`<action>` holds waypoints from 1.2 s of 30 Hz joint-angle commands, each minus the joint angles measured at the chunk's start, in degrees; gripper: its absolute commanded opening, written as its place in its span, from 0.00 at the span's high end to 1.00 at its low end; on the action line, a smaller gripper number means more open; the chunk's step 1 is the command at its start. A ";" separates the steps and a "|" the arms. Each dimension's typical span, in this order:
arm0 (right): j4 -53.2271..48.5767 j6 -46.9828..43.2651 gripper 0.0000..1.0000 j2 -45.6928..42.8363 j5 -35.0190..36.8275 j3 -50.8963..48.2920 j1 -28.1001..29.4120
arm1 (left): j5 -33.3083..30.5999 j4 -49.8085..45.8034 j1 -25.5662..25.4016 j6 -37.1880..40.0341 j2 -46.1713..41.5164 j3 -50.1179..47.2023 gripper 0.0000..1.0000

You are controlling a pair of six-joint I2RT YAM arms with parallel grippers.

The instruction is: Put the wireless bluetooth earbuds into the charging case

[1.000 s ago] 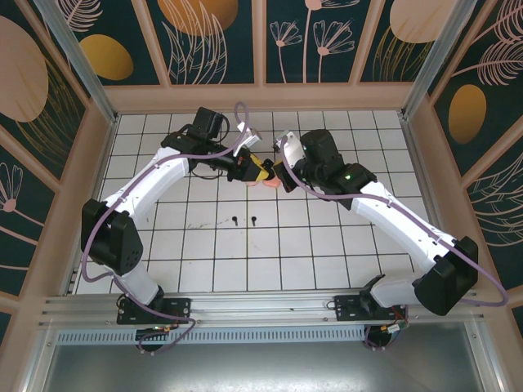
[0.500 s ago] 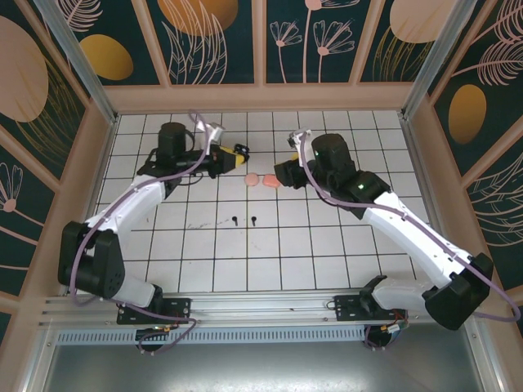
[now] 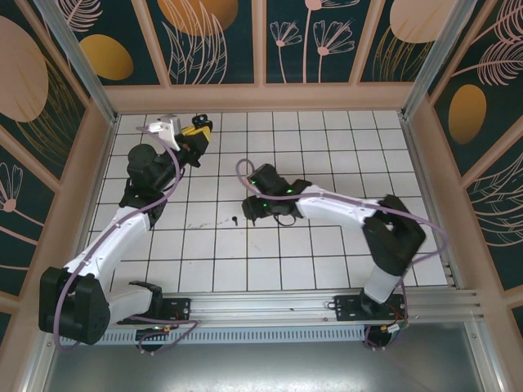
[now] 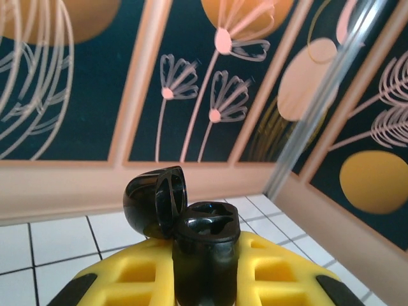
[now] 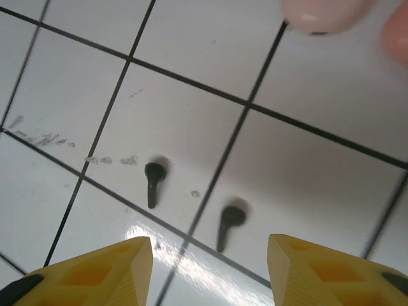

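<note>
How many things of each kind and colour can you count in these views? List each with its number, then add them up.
Black earbuds: 2
Black case, lid open: 1
Pink pieces, cut off at the picture's edge: 2
Total: 5

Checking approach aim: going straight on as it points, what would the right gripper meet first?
Probably the nearer black earbud on the table, just ahead of the open right gripper; depth is unclear.

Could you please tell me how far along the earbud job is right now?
Done: the black charging case is open, clamped in the left gripper. In hand: the right gripper hangs open over the two black earbuds. Left: both lie on the tiles, neither picked up nor seated.
</note>
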 commanded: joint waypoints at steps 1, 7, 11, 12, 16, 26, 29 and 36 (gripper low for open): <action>-2.90 2.74 0.51 5.35 3.71 6.66 2.16 | -4.28 3.94 0.86 -2.13 -0.65 0.37 1.00; -7.18 3.09 0.52 13.95 5.62 15.05 4.44 | -5.32 2.94 2.26 -2.68 0.28 1.95 1.00; -10.54 3.51 0.53 18.26 6.87 20.09 5.33 | -5.51 3.31 3.37 -3.38 0.28 1.96 1.00; -11.51 3.68 0.53 19.29 7.44 21.27 5.51 | -5.45 3.38 3.58 -3.48 0.18 1.89 1.00; -14.65 4.14 0.55 22.27 9.27 25.00 6.04 | -5.00 3.48 4.04 -3.50 0.10 1.82 1.00; -17.01 4.31 0.59 25.65 10.07 28.09 7.18 | -4.47 3.83 4.33 -3.58 -0.27 1.44 1.00; -17.14 4.58 0.60 26.13 10.16 28.10 7.36 | -4.42 4.00 4.31 -3.60 -0.26 1.09 1.00; -17.01 4.58 0.64 26.87 10.07 28.28 7.53 | -4.37 4.44 4.31 -3.76 -0.51 0.45 1.00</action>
